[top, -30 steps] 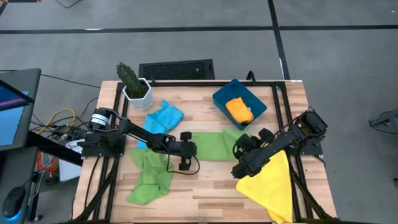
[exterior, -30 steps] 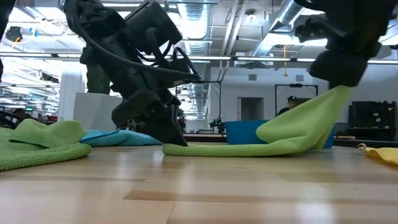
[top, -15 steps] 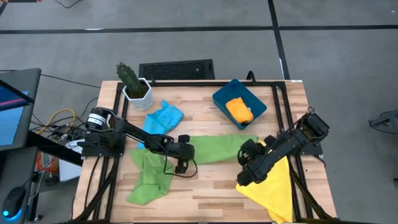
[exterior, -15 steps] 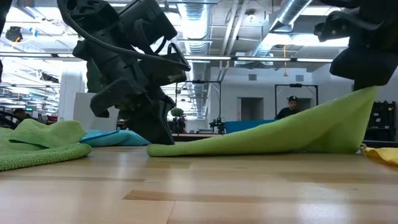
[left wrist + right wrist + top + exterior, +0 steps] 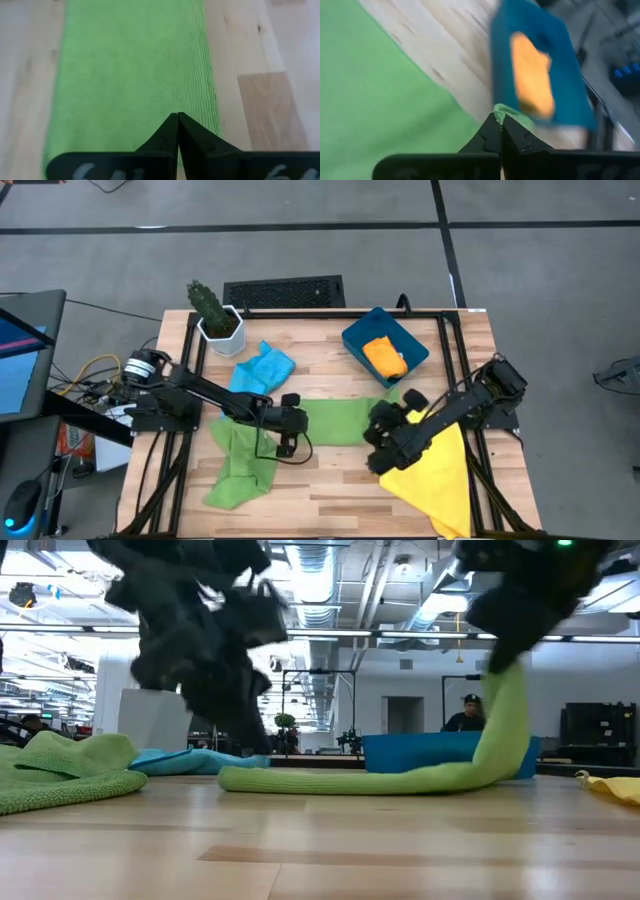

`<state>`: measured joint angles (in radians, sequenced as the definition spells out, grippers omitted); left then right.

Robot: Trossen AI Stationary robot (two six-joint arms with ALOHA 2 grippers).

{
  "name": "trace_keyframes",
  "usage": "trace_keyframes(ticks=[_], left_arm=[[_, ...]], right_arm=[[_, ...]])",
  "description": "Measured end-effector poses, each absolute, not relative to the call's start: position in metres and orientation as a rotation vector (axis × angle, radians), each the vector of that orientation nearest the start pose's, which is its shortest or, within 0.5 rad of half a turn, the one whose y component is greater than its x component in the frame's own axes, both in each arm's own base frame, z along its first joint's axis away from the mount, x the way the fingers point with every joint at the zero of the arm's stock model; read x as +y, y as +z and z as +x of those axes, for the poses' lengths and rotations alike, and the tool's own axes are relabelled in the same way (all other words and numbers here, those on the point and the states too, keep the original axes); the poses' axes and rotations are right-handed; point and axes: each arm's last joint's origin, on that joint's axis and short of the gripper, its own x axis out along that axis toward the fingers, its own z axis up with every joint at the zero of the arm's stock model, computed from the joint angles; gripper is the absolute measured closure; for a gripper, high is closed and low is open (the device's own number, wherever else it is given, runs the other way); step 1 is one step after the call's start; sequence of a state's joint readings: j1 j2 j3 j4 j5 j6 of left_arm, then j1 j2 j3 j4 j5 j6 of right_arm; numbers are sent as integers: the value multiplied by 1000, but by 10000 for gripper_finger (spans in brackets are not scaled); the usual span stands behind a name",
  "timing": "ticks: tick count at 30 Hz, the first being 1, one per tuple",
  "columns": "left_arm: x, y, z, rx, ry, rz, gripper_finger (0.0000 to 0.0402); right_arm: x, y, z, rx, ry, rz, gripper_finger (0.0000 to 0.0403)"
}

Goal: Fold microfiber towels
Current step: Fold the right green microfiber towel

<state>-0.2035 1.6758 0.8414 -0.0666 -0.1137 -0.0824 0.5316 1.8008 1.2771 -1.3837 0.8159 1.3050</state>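
Observation:
A green microfiber towel (image 5: 335,423) lies stretched across the table's middle. Its left end (image 5: 228,778) rests on the wood and its right end rises to my right gripper (image 5: 374,436), which is shut on it. My left gripper (image 5: 298,423) is shut over the towel's left end, with nothing visible between its fingertips (image 5: 177,119). A second green towel (image 5: 240,465) lies crumpled at the near left. A light blue towel (image 5: 262,368) lies behind it. A yellow towel (image 5: 435,475) lies under my right arm. An orange towel (image 5: 385,357) sits in the bin. My left gripper points slanting down at the green towel's left end; I cannot tell whether its shut tips touch the cloth. My right gripper pinches a small tuft at the towel's right end (image 5: 499,109) between its fingertips. That end is lifted and the cloth hangs in a steep slack curve (image 5: 505,720) down to the table.
A dark teal bin (image 5: 352,340) stands at the far right. A cactus in a white pot (image 5: 215,318) stands at the far left corner. Bare wood lies along the near edge between the crumpled green towel and the yellow one. A person (image 5: 465,715) shows far behind the table.
My right gripper first swung toward the table's right edge, drawing the green towel out low and flat. It then came back toward the left and rose, so the right end now stands steeply. My left gripper rose and drew slightly toward the left edge. The towel's left end slid a little leftward.

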Motion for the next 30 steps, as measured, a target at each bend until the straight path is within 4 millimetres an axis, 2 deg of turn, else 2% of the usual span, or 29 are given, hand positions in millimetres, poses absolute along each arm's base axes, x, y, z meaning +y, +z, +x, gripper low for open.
trace_keyframes(ticks=[12,15,17,20,23,27,30], left_arm=[[-66,213,268,832,84,57,401],[-71,223,259,798,102,48,401],[-75,227,254,792,98,49,401],[-80,229,252,781,90,53,401],[-82,230,248,789,102,61,401],[-82,227,246,812,129,64,401],[-82,227,246,818,130,65,401]], right_arm=[[109,203,354,764,-643,-142,389],[103,195,365,782,-576,-162,384],[101,189,380,741,-531,-118,384],[99,169,385,795,-493,-153,388],[101,161,391,785,-488,-163,387],[105,164,396,765,-498,-205,385],[109,174,400,723,-490,-256,388]])
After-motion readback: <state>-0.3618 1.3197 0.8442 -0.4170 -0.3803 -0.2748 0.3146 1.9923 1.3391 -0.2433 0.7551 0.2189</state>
